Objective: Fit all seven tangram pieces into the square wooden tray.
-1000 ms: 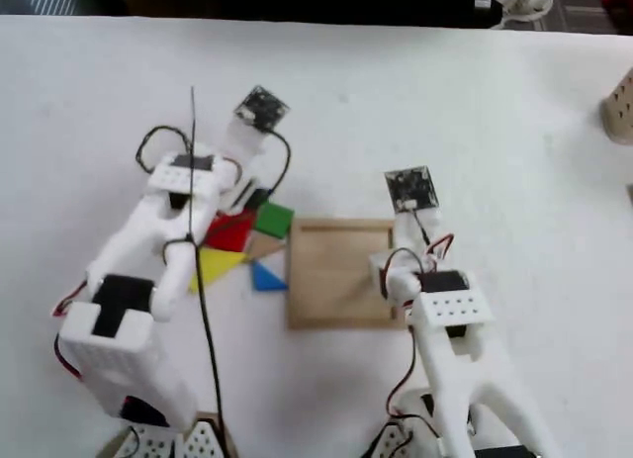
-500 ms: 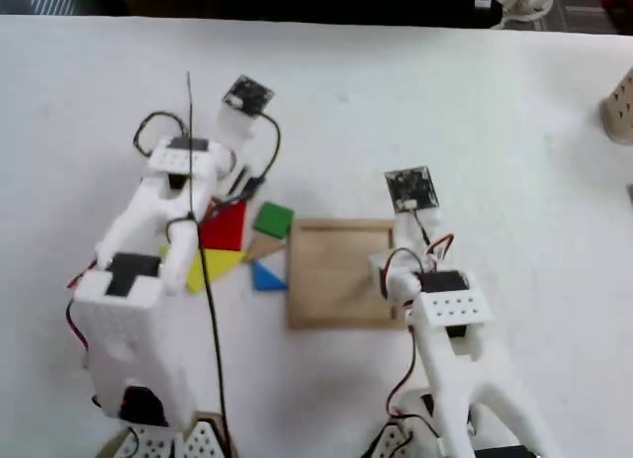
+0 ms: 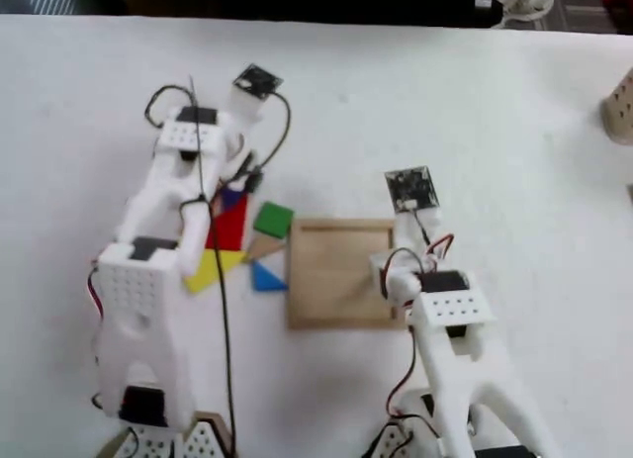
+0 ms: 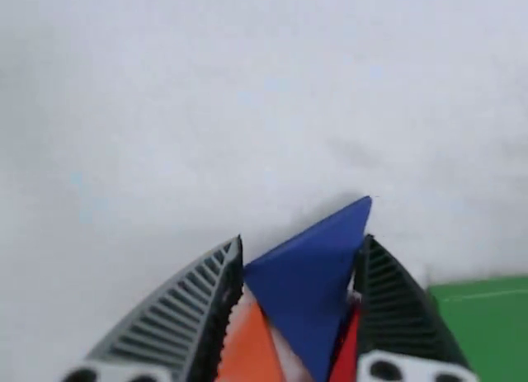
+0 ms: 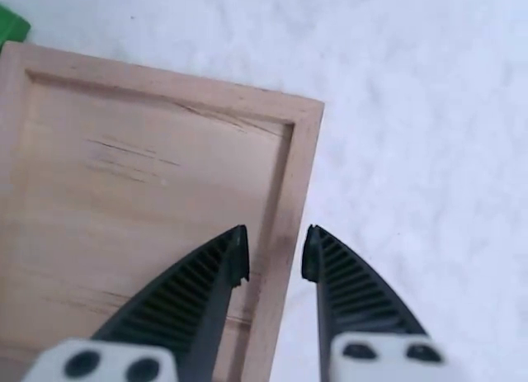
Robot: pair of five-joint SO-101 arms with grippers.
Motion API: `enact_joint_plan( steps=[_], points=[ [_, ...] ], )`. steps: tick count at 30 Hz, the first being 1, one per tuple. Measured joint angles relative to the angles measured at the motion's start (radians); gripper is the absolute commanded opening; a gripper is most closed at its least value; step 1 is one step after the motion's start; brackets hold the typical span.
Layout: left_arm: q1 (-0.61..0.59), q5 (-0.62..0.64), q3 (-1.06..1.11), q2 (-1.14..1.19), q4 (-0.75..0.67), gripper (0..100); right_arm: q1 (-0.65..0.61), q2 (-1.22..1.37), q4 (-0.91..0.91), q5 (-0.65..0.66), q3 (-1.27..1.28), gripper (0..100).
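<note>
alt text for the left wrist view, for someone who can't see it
The left arm's tool grips a blue triangle between its two black fingers, the triangle's tip pointing out past them over a white table. An orange piece and a red piece show behind the triangle, and a green piece sits beside one finger.

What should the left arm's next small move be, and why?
Probably lift the blue triangle slightly and carry it toward the wooden tray. The left claw appears shut on the triangle, with a finger on each side, and the visible floor of the tray is bare.
</note>
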Motion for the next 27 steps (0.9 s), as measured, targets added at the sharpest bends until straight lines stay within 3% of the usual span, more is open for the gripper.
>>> enact_joint_plan(
  steps=[11,17,27],
  points=[
    [0.0,-0.009,-0.009,0.0,0.028,18,0.0,0.0,0.0,0.0,0.0,11.9],
    [-0.031,0.032,-0.087,0.011,0.157,33,0.0,0.0,0.0,0.009,0.0,11.9],
    [-0.077,0.074,-0.103,0.031,0.203,33,0.0,0.0,0.0,0.011,0.0,11.8]
  ],
)
